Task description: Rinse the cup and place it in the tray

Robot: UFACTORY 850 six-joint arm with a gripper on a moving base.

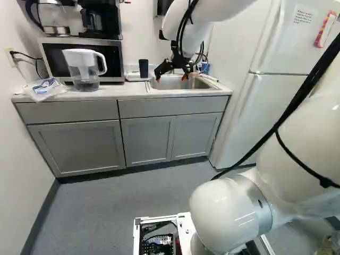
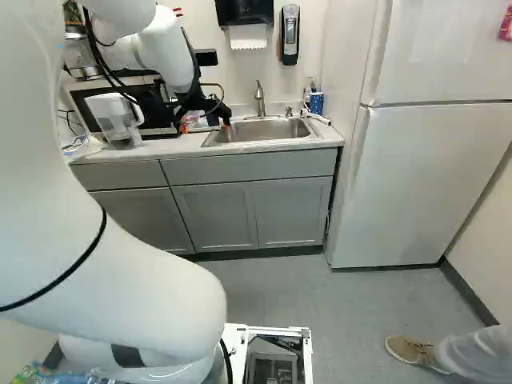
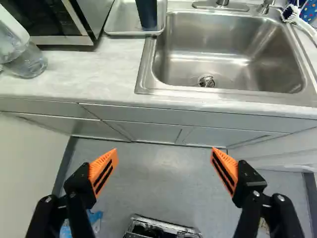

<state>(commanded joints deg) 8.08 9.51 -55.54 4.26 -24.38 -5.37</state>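
My gripper [image 1: 171,78] hangs near the front of the sink [image 1: 180,82] in the left base view. The wrist view shows the gripper [image 3: 164,152] open, its orange-padded fingers wide apart with nothing between them. Ahead of it, past the counter edge, lies the steel sink basin [image 3: 213,44]. A dark cup [image 3: 147,11] stands in the metal tray [image 3: 116,22], which sits directly beside the sink, on the microwave side. That same cup [image 1: 143,68] shows in the left base view. The cup's inside is hidden.
A faucet [image 2: 260,98] rises behind the sink. A water pitcher [image 1: 84,69] stands before the microwave [image 1: 58,56]. A brush [image 3: 290,13] lies by the sink's far corner. The fridge [image 2: 424,176] is at the right. A person's shoe [image 2: 412,352] is on the floor near the base.
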